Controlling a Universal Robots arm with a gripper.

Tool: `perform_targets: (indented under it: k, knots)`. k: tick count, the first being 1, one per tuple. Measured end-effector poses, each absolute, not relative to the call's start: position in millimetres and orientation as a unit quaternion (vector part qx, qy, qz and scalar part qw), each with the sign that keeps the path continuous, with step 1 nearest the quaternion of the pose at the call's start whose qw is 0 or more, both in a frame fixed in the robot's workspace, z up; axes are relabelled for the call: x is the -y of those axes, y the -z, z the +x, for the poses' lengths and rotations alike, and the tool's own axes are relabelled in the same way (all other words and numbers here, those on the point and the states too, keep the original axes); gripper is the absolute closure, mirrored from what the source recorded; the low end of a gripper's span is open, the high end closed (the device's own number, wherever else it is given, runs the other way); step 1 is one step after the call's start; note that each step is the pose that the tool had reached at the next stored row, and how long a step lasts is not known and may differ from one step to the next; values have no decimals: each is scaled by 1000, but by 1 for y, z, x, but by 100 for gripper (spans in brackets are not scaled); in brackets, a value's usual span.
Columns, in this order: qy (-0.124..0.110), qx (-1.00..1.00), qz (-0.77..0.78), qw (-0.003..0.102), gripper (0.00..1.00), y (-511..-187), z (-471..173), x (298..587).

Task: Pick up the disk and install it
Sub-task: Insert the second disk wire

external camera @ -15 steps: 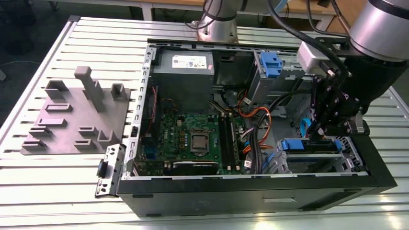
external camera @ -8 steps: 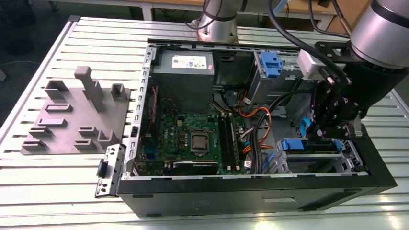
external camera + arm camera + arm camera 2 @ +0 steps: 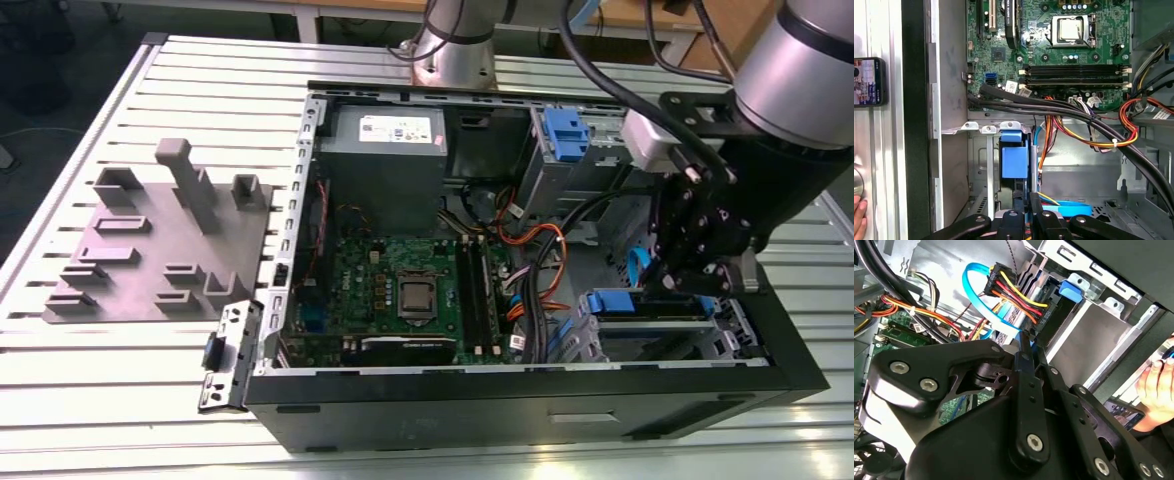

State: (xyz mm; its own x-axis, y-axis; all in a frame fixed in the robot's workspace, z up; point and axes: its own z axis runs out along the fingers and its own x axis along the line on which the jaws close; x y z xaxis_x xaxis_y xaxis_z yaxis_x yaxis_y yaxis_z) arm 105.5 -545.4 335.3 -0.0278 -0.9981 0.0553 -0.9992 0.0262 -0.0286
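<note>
The gripper (image 3: 697, 285) sits low inside the open computer case (image 3: 534, 400), at the lower right of the exterior view, over the drive bay. Its fingers (image 3: 1030, 210) stand close together in the first wrist view, narrow, and whether they pinch anything cannot be told. The disk (image 3: 650, 304) appears to lie in that bay, its blue rail showing just beside the gripper. The grey plate with pegs (image 3: 154, 245) rests at the left on the table (image 3: 80, 390). A hand (image 3: 1154, 387) shows in the second wrist view.
</note>
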Motion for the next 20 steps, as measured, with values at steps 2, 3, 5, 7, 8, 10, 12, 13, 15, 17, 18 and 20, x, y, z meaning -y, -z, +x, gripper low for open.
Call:
perform_targets:
  k: [2,3,5,7,8,10,12,13,15,17,18,20]
  knots:
    - [-30,716,697,10,84,-335,106,546]
    - [-30,716,697,10,84,-335,106,546]
    - [-30,716,697,10,84,-335,107,546]
    - [-29,716,697,10,84,-334,107,546]
    - [-29,716,697,10,84,-334,107,546]
    - [-29,716,697,9,84,-333,108,547]
    - [-28,716,697,8,84,-332,108,549]
    - [-27,716,697,8,84,-331,108,549]
    - [-26,716,697,7,84,-329,108,551]
    - [-25,716,697,6,84,-328,108,552]
    - [-25,716,697,6,84,-328,108,552]
    - [-25,716,697,5,84,-327,108,552]
